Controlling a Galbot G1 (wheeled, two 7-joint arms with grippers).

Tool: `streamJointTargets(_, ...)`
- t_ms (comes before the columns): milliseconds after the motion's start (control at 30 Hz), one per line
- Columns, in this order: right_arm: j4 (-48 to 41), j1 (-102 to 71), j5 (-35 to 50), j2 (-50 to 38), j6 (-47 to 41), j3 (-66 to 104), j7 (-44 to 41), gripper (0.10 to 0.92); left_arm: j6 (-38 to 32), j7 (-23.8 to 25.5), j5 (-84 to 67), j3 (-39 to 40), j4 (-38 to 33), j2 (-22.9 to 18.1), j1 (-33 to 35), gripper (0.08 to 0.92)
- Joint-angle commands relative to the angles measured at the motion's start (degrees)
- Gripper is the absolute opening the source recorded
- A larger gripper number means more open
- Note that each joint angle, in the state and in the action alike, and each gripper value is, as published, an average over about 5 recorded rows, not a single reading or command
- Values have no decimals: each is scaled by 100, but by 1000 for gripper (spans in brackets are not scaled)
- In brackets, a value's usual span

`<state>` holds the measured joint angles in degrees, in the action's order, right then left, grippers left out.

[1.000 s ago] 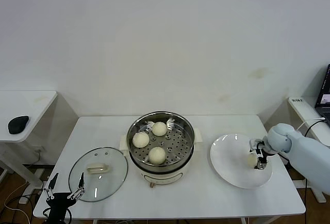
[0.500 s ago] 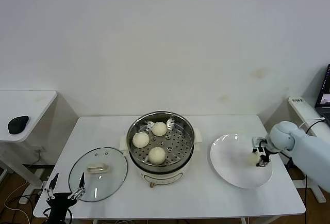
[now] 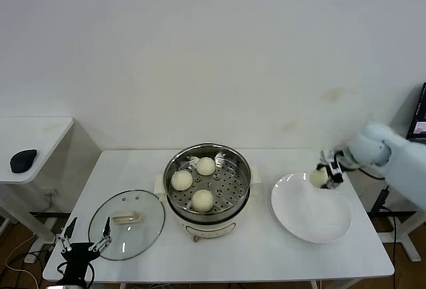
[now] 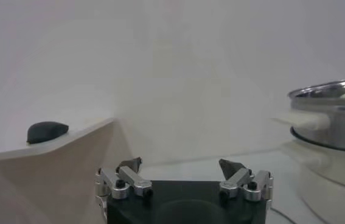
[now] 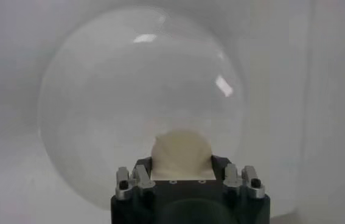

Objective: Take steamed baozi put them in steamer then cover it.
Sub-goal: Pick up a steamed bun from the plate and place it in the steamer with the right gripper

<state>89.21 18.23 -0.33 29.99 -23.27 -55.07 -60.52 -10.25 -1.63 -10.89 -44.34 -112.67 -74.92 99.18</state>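
right hand (image 3: pixel 324 174) is clamped on the last baozi (image 3: pixel 317 178), held up over the far edge of the white plate (image 3: pixel 313 219), probably to clear the steamer (image 3: pixel 207 181) rim. smooth cream dome, like the three inside. left hand (image 3: pixel 84 244) hangs open near the cover (image 3: pixel 126 224).

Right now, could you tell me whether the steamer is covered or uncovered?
Uncovered. The steamer stands open with three baozi visible on its perforated tray, and the cover lies flat on the table to its left.
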Motion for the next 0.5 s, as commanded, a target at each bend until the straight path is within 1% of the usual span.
streamJointTargets(33,797,2834,1923,1149,-971,-1888,298,611,2,1,-25,1,-37,-3,-26,823)
streamJointTargets(267,598,2582,2815,2322,-1652,-1872,807,613,-15,-5,-29,-48,-44,-27,-27,823)
streamJointTargets(500,-188,1946,3018,3358,-1839,-1824,1106,619,-31,-4,-84,-148,-77,-67,-27,823)
